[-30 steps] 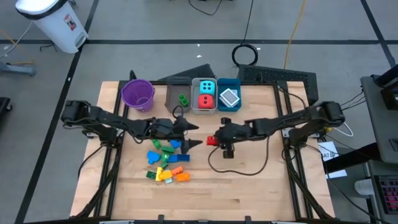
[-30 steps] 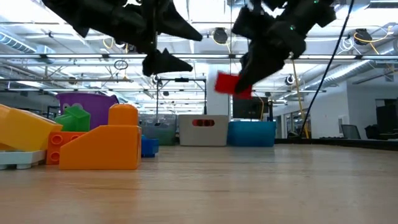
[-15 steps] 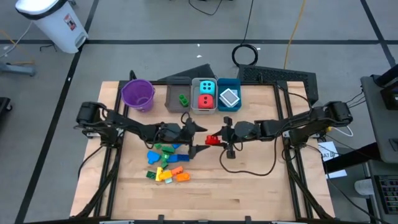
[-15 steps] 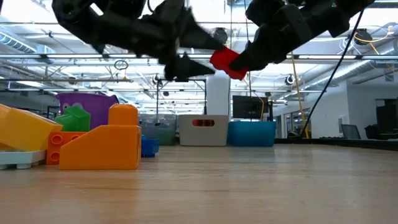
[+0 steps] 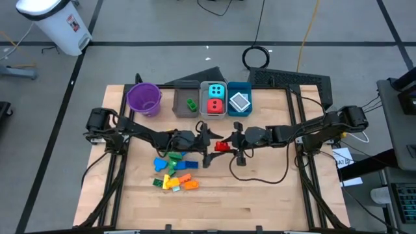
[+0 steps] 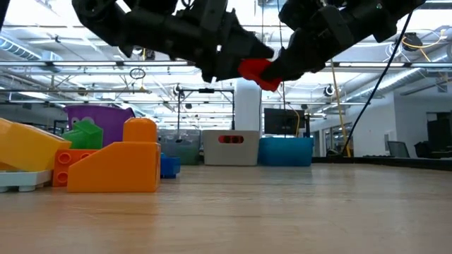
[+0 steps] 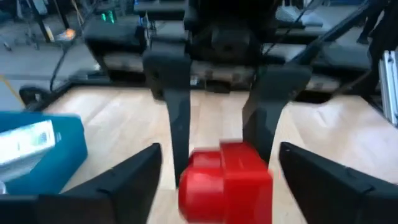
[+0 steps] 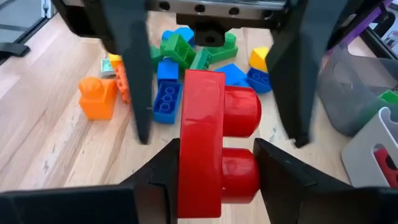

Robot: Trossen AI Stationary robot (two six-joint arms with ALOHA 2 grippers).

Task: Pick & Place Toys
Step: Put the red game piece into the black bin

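From above, the two arms meet over the middle of the table: the right gripper (image 5: 225, 145) pinches a red brick (image 5: 221, 146), and the left gripper (image 5: 209, 145) has its fingers spread to either side of that brick. A heap of loose bricks (image 5: 173, 171) lies on the wood below the left arm. Along the far edge stand a purple bucket (image 5: 143, 98), a grey bin (image 5: 186, 102) with a green brick (image 5: 192, 104), a white bin (image 5: 214, 100) with a cyan die (image 5: 216, 90) and a red die (image 5: 215, 106), and a blue bin (image 5: 239, 99).

At table height, the red brick (image 6: 257, 73) hangs well above the wood between both grippers; an orange brick (image 6: 121, 164) sits close by.

From the left wrist, the brick (image 7: 225, 184) sits between its own wide-apart fingers (image 7: 124, 183).

From the right wrist, the brick (image 8: 214, 143) is clamped studs-sideways by its fingers (image 8: 283, 174). I can read no writing anywhere.
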